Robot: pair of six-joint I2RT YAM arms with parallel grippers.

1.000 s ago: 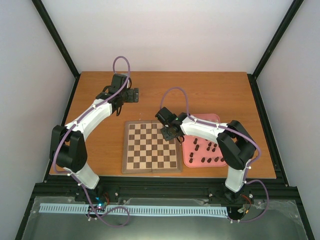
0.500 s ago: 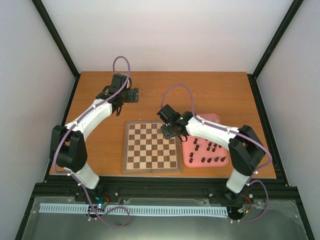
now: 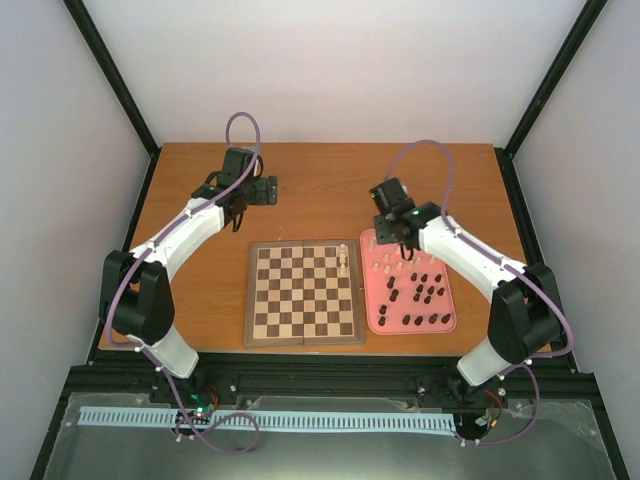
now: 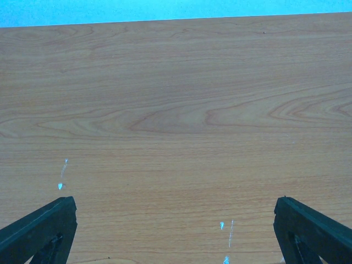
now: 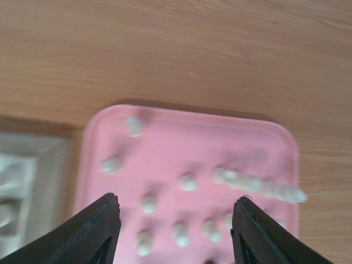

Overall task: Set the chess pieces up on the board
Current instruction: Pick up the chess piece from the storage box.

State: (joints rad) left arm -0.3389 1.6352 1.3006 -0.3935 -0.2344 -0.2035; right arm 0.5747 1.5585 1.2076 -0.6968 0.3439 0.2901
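Observation:
The chessboard (image 3: 304, 293) lies at the table's middle, with cream pieces (image 3: 344, 258) standing at its far right corner. The pink tray (image 3: 445, 312) to its right holds several dark pieces (image 3: 418, 294) and several cream pieces (image 3: 385, 260). My right gripper (image 3: 398, 236) hovers above the tray's far end, open and empty. In the right wrist view, blurred cream pieces (image 5: 187, 182) lie on the tray (image 5: 181, 143) between my open fingers (image 5: 93, 231). My left gripper (image 3: 268, 190) is open and empty over bare table, far left of the board.
The wooden table (image 4: 176, 110) fills the left wrist view, with small pale marks on it. Black frame rails border the table on both sides. The board's corner (image 5: 22, 165) shows at the left of the right wrist view.
My right gripper has moved from the board's far right corner to above the tray's far end. Cream pieces now show at that corner. The left arm has not moved.

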